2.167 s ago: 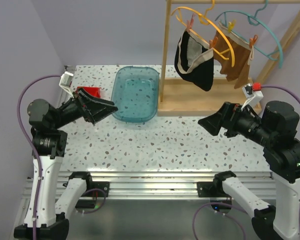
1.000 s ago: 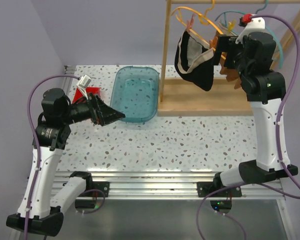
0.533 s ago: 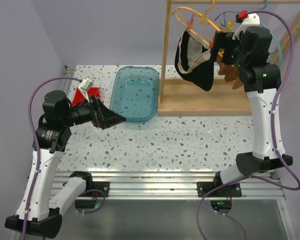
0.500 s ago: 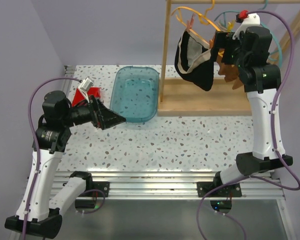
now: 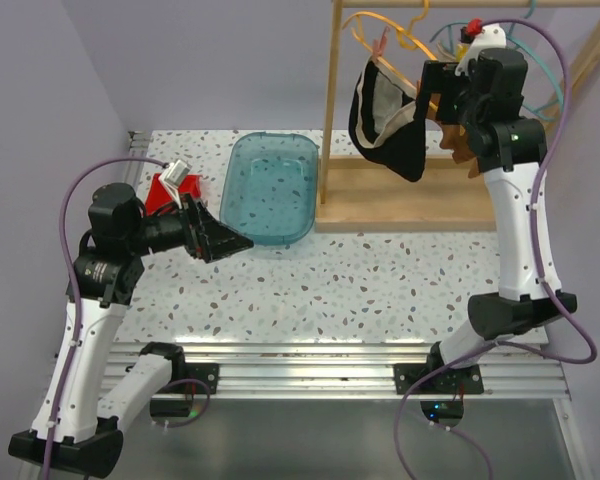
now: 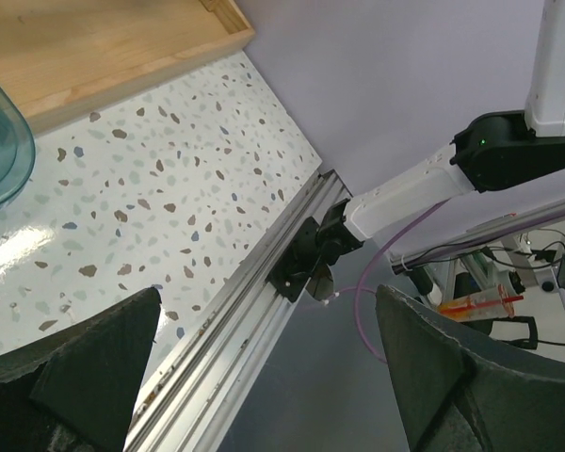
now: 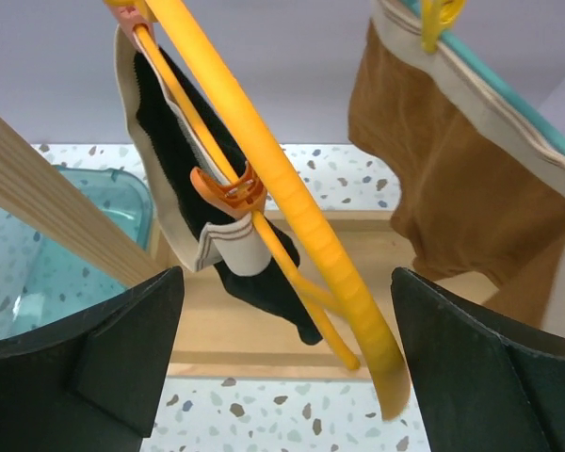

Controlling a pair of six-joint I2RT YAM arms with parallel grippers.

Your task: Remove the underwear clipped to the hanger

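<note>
Right tool (image 7: 284, 282) — up at hanger height, fingers spread wide, gripping nothing. Straight ahead of it, framed between the two fingers in its wrist view, are the yellow hanger (image 7: 292, 198) and the orange clip (image 7: 228, 191) that pins the beige waistband of the black underwear (image 7: 184, 155). The black underwear hangs from that hanger, ahead and slightly to the tool's left, with a post of the wooden rack (image 5: 329, 100) further left. The rust-brown underwear (image 7: 452, 179) is ahead and to the tool's right, held on the teal hanger (image 7: 508, 99) by a yellow clip (image 7: 441, 13). Whether either finger touches hanger or cloth: cannot tell.

Left tool (image 5: 232, 240) — well above the bench (image 5: 360, 280), fingers spread, empty. The teal bin (image 5: 270, 185) sits just beside its tip (at the left edge of its wrist view). Both garments hang well apart from this tool.
</note>
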